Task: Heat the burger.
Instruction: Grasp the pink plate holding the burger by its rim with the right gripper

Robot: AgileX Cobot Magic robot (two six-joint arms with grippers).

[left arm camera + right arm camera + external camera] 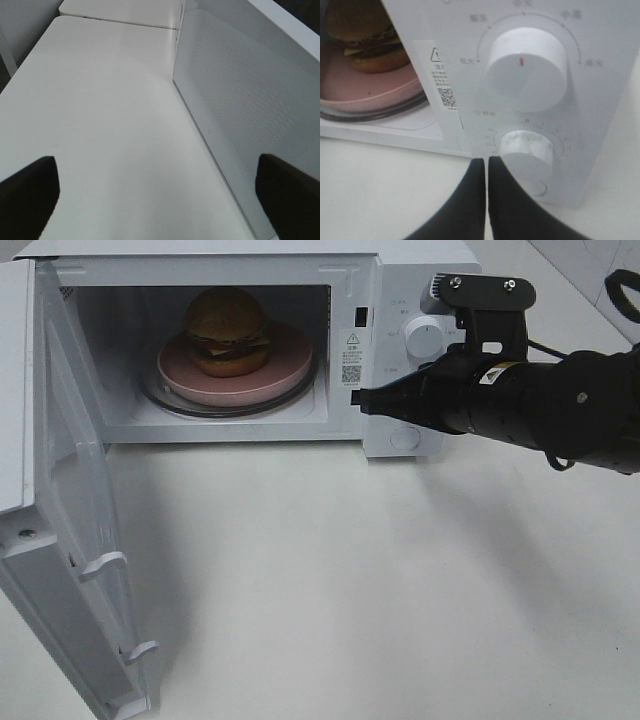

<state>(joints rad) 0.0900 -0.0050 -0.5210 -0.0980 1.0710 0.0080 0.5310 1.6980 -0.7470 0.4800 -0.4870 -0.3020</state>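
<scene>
at the right hand (362,398) (486,162): pinched fully shut, black fingertips pressed together, gripping nothing. levelled at the front of the white microwave (400,280), tips close to the control panel (600,100), just beside the lower knob (526,152) (404,438); cannot tell whether touching. past that, the larger upper knob (526,67) (425,337), marked with a short red line and ringed by small printed labels too blurred to read. on the cavity side of the panel, a warning sticker (447,97) with a qr code.

at the left hand (156,165): spread wide open, holding nothing, two dark fingers (25,200) far apart above white counter (100,110). close by one finger, a white dotted panel (240,100) standing upright on the counter.

further out, inside the open microwave: the burger (226,330) (365,35), upright and roughly centred on a round pink plate (290,375) (370,92), narrower than the plate. golden-brown domed bun on top, darker filling and a yellow slice beneath. under the plate, a clear glass turntable (165,400). door (60,540) standing wide open on the left of the high view, two white hooks (100,565) on its inner face. more white counter in front of the microwave and under the right arm.
</scene>
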